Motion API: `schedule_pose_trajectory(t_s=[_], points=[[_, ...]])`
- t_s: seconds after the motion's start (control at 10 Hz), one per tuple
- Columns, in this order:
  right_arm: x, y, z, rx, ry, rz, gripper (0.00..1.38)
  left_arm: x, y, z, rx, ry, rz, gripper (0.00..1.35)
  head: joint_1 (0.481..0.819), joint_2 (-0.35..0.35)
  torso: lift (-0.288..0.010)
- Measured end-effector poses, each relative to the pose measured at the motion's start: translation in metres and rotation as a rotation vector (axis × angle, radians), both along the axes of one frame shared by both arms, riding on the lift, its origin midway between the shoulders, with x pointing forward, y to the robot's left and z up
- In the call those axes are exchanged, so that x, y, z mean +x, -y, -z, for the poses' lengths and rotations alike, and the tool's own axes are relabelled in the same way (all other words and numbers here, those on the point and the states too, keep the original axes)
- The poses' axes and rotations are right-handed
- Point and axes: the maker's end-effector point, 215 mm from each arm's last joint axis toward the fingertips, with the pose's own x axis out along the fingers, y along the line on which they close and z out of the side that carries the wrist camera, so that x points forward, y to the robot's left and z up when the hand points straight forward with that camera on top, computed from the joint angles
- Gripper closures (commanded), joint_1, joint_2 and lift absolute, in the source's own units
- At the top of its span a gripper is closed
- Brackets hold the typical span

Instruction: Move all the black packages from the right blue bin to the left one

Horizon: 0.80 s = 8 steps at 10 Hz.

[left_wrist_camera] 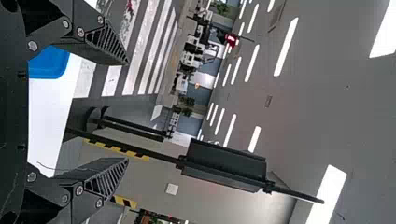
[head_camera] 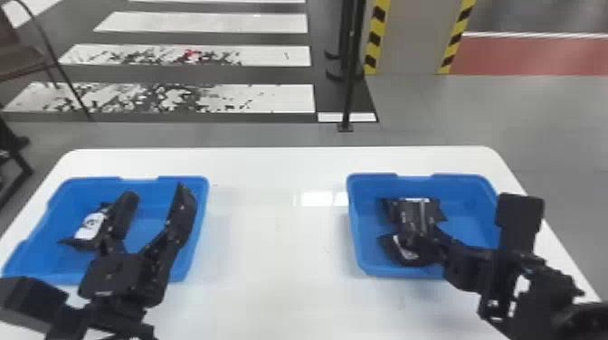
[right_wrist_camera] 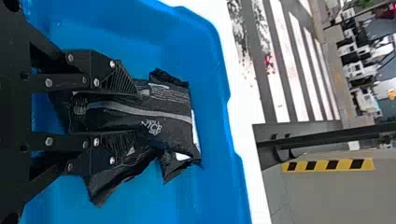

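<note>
Inside right blue bin, crinkled packages

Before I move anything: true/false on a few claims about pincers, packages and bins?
1. The left pincer is open. True.
2. The left bin holds no package. False: a white-labelled package lies in it.
3. The right pincer has a black package between its fingers. True.
4. The right bin stands on the floor. False: it's on the white table.
</note>
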Motion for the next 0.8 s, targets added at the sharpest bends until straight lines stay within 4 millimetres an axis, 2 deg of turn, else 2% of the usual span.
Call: schedule_pose_trajectory(t_s=[0.3,0.5,0.6,0.7,0.8], points=[[0.012,-0.019,-0.050,0.113,0.157,-0.083,1.16,0.000,-0.001,-0.002,-0.009,0.006,-0.002,0.35,0.695,0.032,-0.154],[0.032,-0.009,-0.084,0.173,0.281,-0.144,1.16,0.000,0.002,-0.002,-0.037,0.007,0.004,0.35,0.695,0.024,-0.154],[0.031,-0.006,-0.091,0.157,0.290,-0.139,1.12,0.000,0.003,-0.003,-0.044,0.008,0.007,0.35,0.695,0.013,-0.154],[0.022,-0.005,-0.092,0.121,0.272,-0.132,0.99,0.001,0.005,-0.003,-0.046,0.008,0.011,0.35,0.695,0.009,-0.154],[0.010,-0.005,-0.089,0.081,0.238,-0.126,0.60,0.001,0.007,-0.003,-0.046,0.009,0.014,0.35,0.695,0.007,-0.154]])
